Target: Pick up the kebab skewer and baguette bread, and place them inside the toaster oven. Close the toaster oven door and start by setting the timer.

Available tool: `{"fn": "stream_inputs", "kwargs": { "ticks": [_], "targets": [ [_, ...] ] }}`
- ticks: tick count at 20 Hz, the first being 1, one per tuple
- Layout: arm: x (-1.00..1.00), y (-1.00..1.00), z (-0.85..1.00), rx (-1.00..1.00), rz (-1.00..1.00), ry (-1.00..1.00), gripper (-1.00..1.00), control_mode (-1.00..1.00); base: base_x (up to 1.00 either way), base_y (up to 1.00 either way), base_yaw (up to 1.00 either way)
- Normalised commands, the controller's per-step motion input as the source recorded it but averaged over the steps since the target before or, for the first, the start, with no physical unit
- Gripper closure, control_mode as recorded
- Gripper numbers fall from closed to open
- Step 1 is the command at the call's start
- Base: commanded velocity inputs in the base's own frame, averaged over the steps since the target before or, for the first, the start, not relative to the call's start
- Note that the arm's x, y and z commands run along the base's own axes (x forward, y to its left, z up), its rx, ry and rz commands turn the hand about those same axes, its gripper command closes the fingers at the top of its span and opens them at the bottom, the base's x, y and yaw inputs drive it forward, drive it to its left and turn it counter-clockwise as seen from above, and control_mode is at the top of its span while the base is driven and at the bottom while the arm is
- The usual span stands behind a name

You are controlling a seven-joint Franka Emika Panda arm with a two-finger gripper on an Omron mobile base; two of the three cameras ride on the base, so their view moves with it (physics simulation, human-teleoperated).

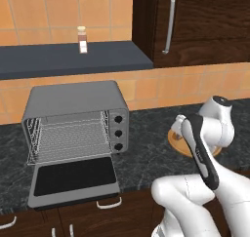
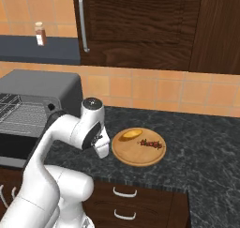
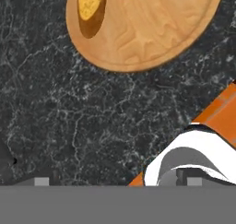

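The grey toaster oven (image 1: 73, 119) stands at the left of the counter, its wire rack bare. The toaster oven door (image 1: 74, 178) is dropped flat open. To the right, a round wooden board (image 2: 138, 155) carries the golden baguette bread (image 2: 131, 134) and the dark kebab skewer (image 2: 151, 144) side by side. My gripper (image 2: 101, 152) points down over the dark counter just left of the board, open, with nothing between its fingers. In the hand view the gripper (image 3: 117, 181) hangs over bare counter, with the baguette bread (image 3: 90, 2) on the board (image 3: 152, 29) at the top edge.
A spice bottle (image 1: 82, 39) stands on the dark shelf above the oven. Dark wooden cabinets (image 2: 140, 25) hang over the board. The black stone counter (image 2: 201, 138) runs on to the right of the board. Drawers with white handles sit below the counter edge.
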Motion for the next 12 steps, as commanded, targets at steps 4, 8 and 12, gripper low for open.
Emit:
{"fn": "stream_inputs", "kwargs": {
  "ticks": [4, 8, 12],
  "targets": [
    [0.56, -0.28, 0.0, 0.0, -0.04, 0.16, -1.0, -1.0, 0.0, 0.0, 0.0],
    [0.66, -0.06, -0.01, 0.0, 0.0, 0.13, -1.0, -1.0, 0.0, 0.0, 0.0],
    [0.54, -0.11, -0.2, 0.0, 0.0, 0.07, -1.0, -1.0, 0.0, 0.0, 0.0]
  ]
}}
